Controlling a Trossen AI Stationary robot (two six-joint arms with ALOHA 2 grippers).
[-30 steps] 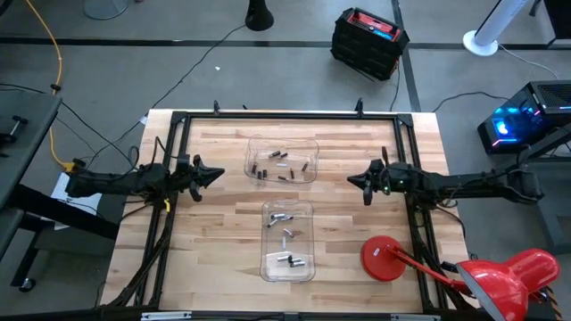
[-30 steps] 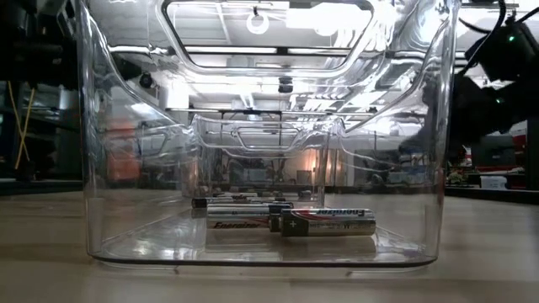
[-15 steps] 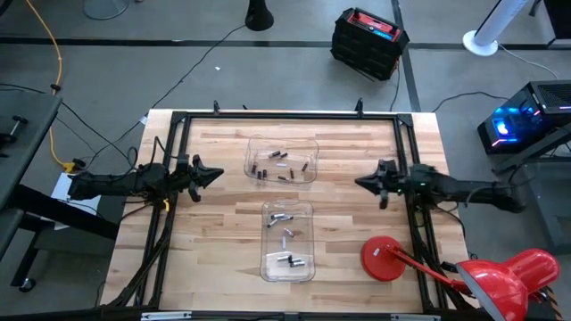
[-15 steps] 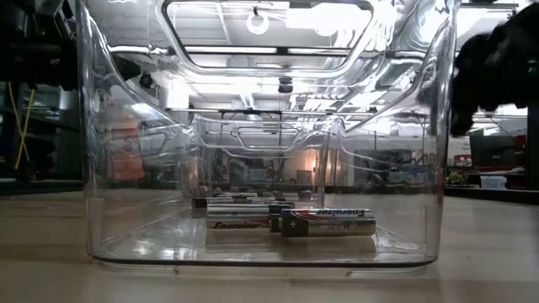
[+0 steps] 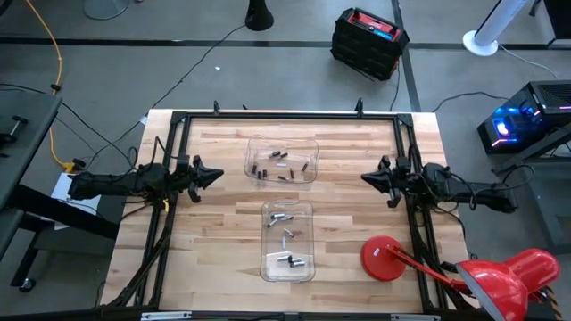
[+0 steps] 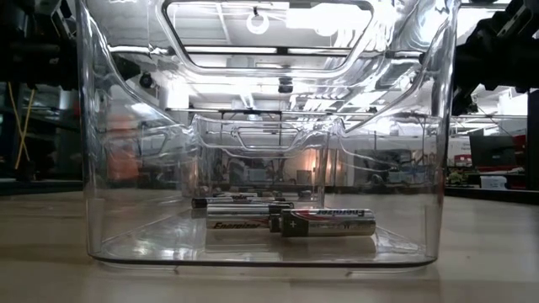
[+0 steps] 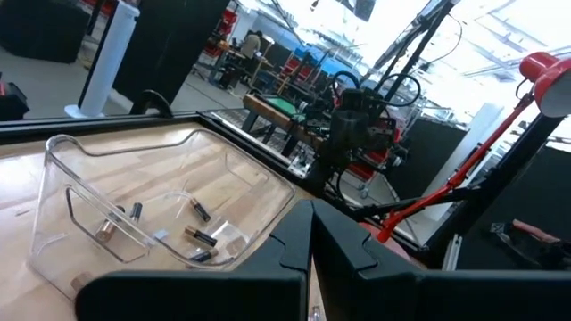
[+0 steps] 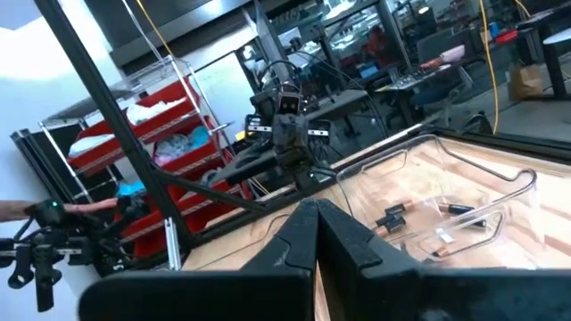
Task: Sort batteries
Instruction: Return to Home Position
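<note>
Two clear plastic bins hold the batteries. The far bin (image 5: 283, 160) has several small dark cells (image 5: 278, 156). The near bin (image 5: 287, 241) has several silvery cells (image 5: 287, 260), which lie on its floor in the low view (image 6: 324, 222). My left gripper (image 5: 217, 174) hovers shut at the table's left side, pointing at the far bin. My right gripper (image 5: 366, 178) hovers shut at the right side, pointing left. The left wrist view shows the far bin (image 7: 143, 205); the right wrist view shows it too (image 8: 446, 214). Neither gripper holds anything.
A black metal frame (image 5: 285, 116) borders the wooden table. A red lamp with a round base (image 5: 385, 259) stands at the near right corner. Bare wood lies between the bins and each gripper.
My right arm has drawn back toward the table's right edge, its gripper moving away from the far bin. The left arm and both bins have stayed where they were.
</note>
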